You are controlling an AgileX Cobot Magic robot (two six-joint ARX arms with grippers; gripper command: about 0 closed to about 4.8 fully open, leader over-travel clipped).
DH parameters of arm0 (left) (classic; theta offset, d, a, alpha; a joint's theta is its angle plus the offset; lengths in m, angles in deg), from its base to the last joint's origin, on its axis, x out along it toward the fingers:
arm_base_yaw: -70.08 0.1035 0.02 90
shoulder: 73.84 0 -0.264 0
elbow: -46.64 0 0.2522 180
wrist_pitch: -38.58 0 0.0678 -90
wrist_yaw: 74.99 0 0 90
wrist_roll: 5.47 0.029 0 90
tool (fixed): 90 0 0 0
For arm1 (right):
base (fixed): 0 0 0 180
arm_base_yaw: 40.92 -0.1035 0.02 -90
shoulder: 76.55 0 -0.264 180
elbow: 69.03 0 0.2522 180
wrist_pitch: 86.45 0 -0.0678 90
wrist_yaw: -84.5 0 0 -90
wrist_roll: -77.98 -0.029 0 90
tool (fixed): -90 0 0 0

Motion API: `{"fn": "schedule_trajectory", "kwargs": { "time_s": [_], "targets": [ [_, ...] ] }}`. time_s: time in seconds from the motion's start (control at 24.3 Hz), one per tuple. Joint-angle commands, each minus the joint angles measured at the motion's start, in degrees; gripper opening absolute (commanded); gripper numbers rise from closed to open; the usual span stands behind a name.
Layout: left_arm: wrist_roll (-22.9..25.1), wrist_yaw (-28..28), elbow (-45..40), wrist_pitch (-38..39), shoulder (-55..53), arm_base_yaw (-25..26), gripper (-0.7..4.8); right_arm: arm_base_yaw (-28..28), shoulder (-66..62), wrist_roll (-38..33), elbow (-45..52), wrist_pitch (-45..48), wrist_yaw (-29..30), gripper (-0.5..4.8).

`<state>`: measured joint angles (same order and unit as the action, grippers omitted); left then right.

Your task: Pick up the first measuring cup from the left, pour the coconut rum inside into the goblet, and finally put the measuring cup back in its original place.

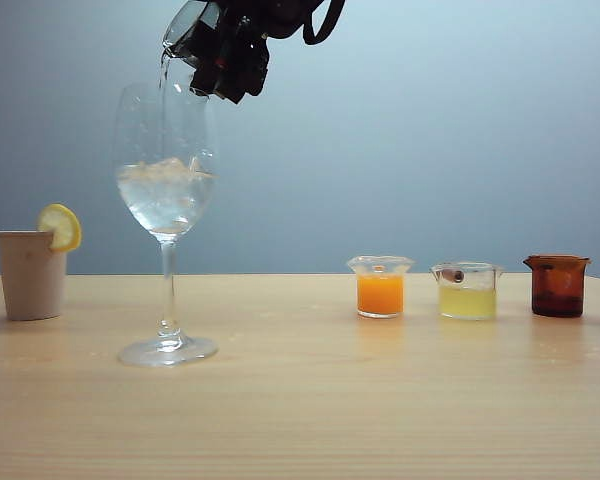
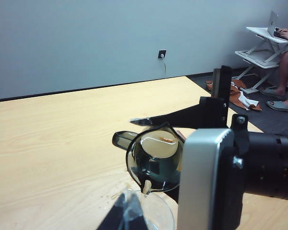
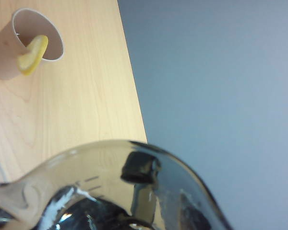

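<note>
Smoky-grey measuring cup (image 1: 185, 25) is clamped in my right gripper (image 1: 223, 62) high over the goblet (image 1: 166, 190) at table left, tipped lip-down so a thin stream of coconut rum (image 1: 163, 75) drops near the middle of the goblet's mouth onto the ice. Stream sits well in from the left rim, but a big extra roll or sideways drift could still spill down the outside or clink cup on glass, and a bump could tip the tall stem toward the beige lemon cup (image 1: 32, 272). My left gripper (image 2: 127, 218) hangs near the goblet, closed on nothing.
</note>
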<state>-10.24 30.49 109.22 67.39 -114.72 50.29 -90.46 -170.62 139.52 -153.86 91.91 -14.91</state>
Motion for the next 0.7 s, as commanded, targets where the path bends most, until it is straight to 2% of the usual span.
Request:
{"fn": "schedule_trajectory", "kwargs": {
  "time_s": [0.04, 0.16, 0.7],
  "targets": [
    [0.0, 0.44, 0.37, -0.92, 0.13, 0.04, -0.06, -0.09, 0.37, 0.52, -0.39, 1.86, -0.04, 1.48],
    [0.0, 0.44, 0.37, -0.92, 0.13, 0.04, -0.06, -0.11, 0.37, 3.45, -0.37, 1.86, -0.07, 1.48],
    [0.0, 0.44, 0.37, -0.92, 0.13, 0.04, -0.05, -0.11, 0.37, 6.75, -0.37, 2.27, -0.04, 1.48]
  ]
}}
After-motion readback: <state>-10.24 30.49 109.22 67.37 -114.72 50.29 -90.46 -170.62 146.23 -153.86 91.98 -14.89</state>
